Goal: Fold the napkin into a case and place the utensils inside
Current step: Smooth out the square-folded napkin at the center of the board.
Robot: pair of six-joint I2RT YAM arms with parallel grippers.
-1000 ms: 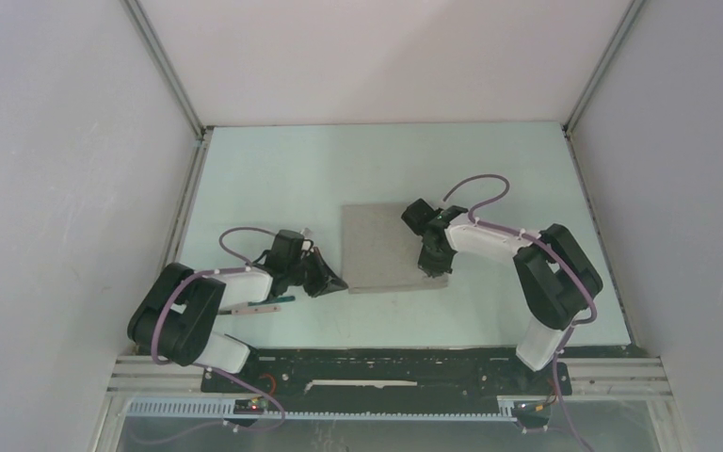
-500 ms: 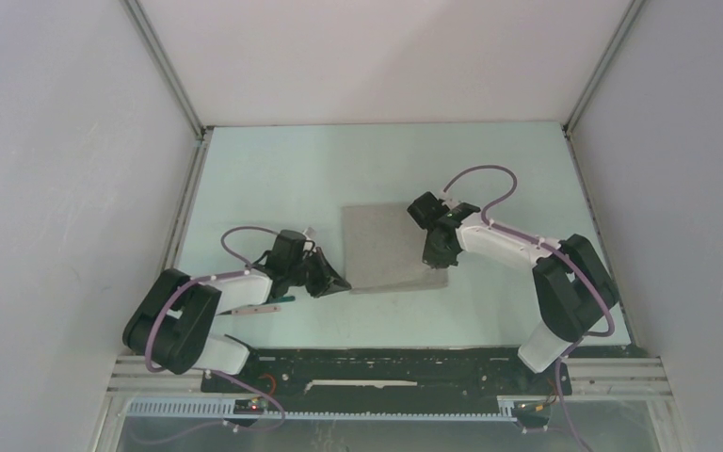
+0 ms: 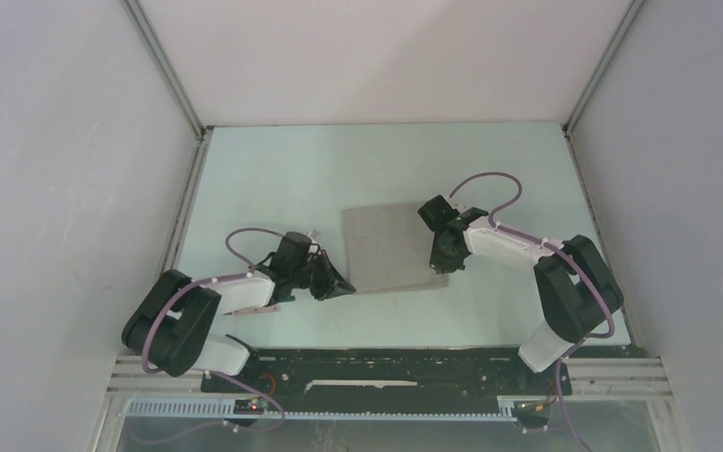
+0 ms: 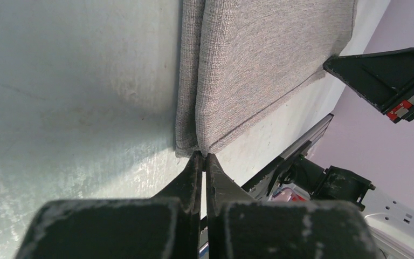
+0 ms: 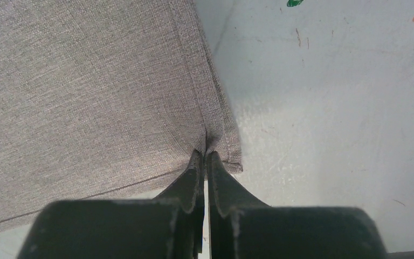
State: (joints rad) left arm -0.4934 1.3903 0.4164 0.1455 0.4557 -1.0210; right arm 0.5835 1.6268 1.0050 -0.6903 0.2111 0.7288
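Note:
The light grey napkin (image 3: 388,247) lies flat in the middle of the table. My left gripper (image 3: 344,285) is shut on its near left corner; in the left wrist view the fingertips (image 4: 200,157) pinch the cloth (image 4: 269,65) into a small ridge. My right gripper (image 3: 439,267) is shut on the near right corner; in the right wrist view its tips (image 5: 205,156) pinch the hem of the cloth (image 5: 86,91). Two utensils, a slim pale piece (image 3: 265,308) and a green one, lie under my left arm. The fork is not clearly visible.
The walls of the enclosure stand on the left, right and far sides. The black base rail (image 3: 386,369) runs along the near edge. My right gripper's black finger (image 4: 388,81) shows in the left wrist view. A small green mark (image 5: 295,2) is on the table.
My right wrist has shifted a little to the right while staying on the napkin's near right corner. My left gripper has crept right while holding the near left corner, covering part of the green utensil.

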